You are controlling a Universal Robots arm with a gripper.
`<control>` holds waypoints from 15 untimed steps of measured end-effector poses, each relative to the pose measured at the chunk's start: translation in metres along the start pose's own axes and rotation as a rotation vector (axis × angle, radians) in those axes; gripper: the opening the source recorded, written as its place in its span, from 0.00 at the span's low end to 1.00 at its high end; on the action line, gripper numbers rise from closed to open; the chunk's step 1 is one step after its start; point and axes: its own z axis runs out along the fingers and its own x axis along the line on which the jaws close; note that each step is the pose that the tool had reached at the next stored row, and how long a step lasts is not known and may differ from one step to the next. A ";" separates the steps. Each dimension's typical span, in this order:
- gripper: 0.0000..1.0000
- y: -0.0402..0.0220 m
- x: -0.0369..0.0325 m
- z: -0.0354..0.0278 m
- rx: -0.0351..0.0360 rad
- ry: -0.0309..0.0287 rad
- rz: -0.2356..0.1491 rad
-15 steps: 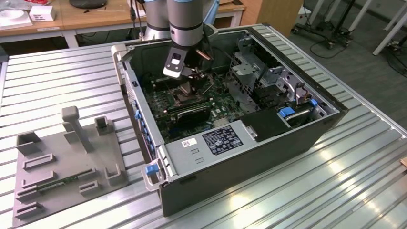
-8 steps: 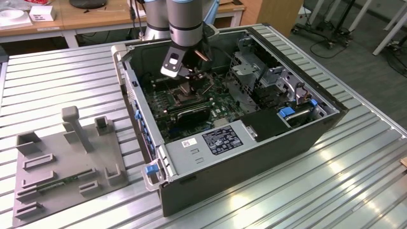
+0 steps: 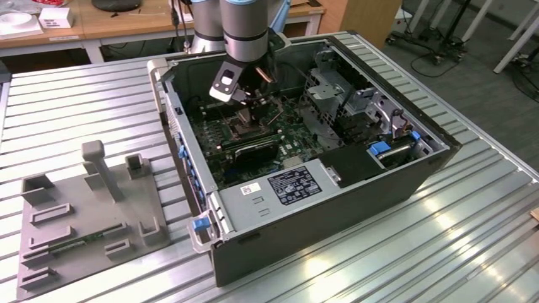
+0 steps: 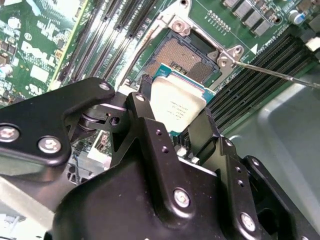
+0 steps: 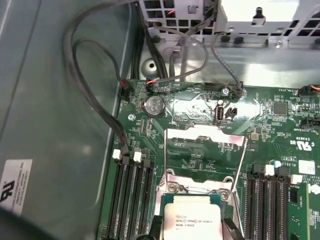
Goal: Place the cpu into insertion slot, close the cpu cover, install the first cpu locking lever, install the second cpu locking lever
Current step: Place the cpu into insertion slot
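In both wrist views my gripper (image 4: 175, 114) is shut on the cpu (image 4: 176, 106), a pale square chip held by two opposite edges between black fingers (image 4: 142, 102). The cpu hangs over one side of the insertion slot (image 4: 184, 56), whose dark centre is partly uncovered; I cannot tell whether they touch. The first wrist view shows the cpu (image 5: 192, 216) below the cpu cover (image 5: 205, 136), a silver frame swung open and standing up from the green board. A thin locking lever (image 4: 272, 73) sticks out beside the slot. In the exterior view the gripper (image 3: 244, 118) reaches down into the open computer case.
Long black memory slots (image 5: 131, 195) flank the socket on both sides. Black cables (image 5: 95, 95) loop along the case wall. A metal drive cage (image 3: 337, 95) and the case walls (image 3: 181, 136) hem in the arm. A grey fixture (image 3: 88, 208) lies on the table at the exterior view's left.
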 end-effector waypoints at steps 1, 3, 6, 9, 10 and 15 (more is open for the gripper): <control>0.54 0.0000 0.0000 0.0000 -0.0001 -0.0004 0.002; 0.54 -0.0003 0.0000 0.0000 -0.0005 -0.0029 0.010; 0.54 -0.0024 0.0001 -0.0003 -0.0014 -0.0076 0.031; 0.54 -0.0048 0.0004 -0.0004 -0.0023 -0.0096 0.044; 0.54 -0.0051 0.0004 -0.0004 -0.0024 -0.0110 0.048; 0.54 -0.0052 0.0003 -0.0001 -0.0025 -0.0185 0.057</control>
